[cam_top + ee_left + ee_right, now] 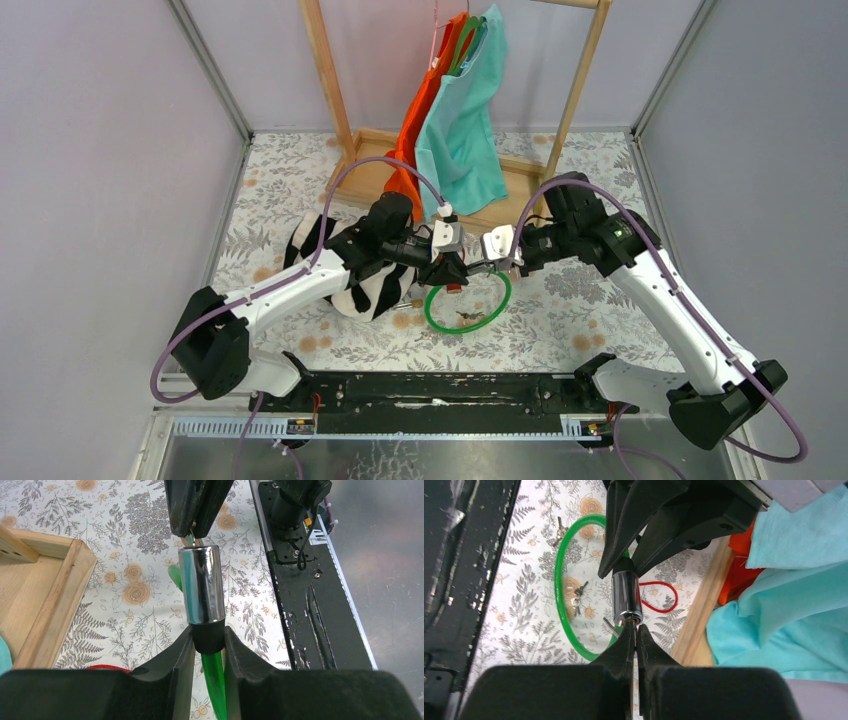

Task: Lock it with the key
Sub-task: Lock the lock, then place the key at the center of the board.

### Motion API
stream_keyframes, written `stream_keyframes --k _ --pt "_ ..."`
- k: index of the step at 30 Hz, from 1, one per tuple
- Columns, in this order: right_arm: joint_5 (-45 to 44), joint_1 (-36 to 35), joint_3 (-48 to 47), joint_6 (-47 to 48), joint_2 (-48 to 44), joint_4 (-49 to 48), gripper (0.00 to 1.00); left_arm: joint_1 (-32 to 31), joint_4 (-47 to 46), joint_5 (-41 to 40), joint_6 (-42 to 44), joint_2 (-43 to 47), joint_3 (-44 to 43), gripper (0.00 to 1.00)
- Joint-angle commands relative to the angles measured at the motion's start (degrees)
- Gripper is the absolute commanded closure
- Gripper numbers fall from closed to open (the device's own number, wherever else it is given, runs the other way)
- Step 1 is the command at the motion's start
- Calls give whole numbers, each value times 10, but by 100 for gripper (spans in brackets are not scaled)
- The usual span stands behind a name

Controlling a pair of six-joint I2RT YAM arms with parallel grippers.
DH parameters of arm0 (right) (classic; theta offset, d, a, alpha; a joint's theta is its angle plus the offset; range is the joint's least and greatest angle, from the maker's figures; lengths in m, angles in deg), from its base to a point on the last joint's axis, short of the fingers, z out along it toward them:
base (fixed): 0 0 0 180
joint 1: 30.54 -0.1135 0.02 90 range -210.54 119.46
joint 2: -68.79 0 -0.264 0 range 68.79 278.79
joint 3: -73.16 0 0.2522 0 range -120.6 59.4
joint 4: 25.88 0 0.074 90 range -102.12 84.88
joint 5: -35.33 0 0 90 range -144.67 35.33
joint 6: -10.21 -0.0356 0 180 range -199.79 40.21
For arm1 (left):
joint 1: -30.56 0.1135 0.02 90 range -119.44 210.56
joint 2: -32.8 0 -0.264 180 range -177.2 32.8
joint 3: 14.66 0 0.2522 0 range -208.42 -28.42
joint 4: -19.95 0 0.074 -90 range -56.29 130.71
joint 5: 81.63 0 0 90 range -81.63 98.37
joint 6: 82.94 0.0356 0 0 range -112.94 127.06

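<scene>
The right gripper (634, 630) is pinching its fingers tightly together on the key (189, 541), of which only a sliver of metal is showing at the mouth of the lock cylinder (201, 585). The left gripper (207, 639) is facing it from the other side and is clamping the black collar at the far end of that chrome cylinder, so the lock is hanging in the air between the two grippers, above the table. The green cable (558, 587) is running out of the collar between the left fingers (175, 667) and is hanging in a ring above the floral tablecloth (560, 310). Spare keys (576, 597) are lying below that ring, and a red cord (664, 587) is curling on the cloth just beside them. Farther out, a wooden rack (330, 90) is standing at the back of the table, with a teal cloth (465, 130) and an orange cloth (420, 115) hanging from it. A black-and-white patterned item (372, 295) is lying under the left arm.
</scene>
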Motion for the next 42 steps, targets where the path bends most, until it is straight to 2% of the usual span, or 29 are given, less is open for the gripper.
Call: stream_keyframes --k 1,7,13,30,38,42 --pt "-98 5 13 103 -12 -17 100 -3 -2 38 15 4 10 100" --pt "-143 4 19 157 -26 -40 100 -3 -9 52 2 0 12 100" --pt "-193 5 15 169 -26 -36 100 -3 -10 56 6 1 16 100" --pt "-290 5 -75 163 4 67 100 -7 3 58 38 6 22 100" --pt "-276 7 -80 84 0 76 100 -7 1 58 18 9 9 100" --pt "-260 42 -42 -3 -3 38 100 6 -46 72 -59 16 -1 100"
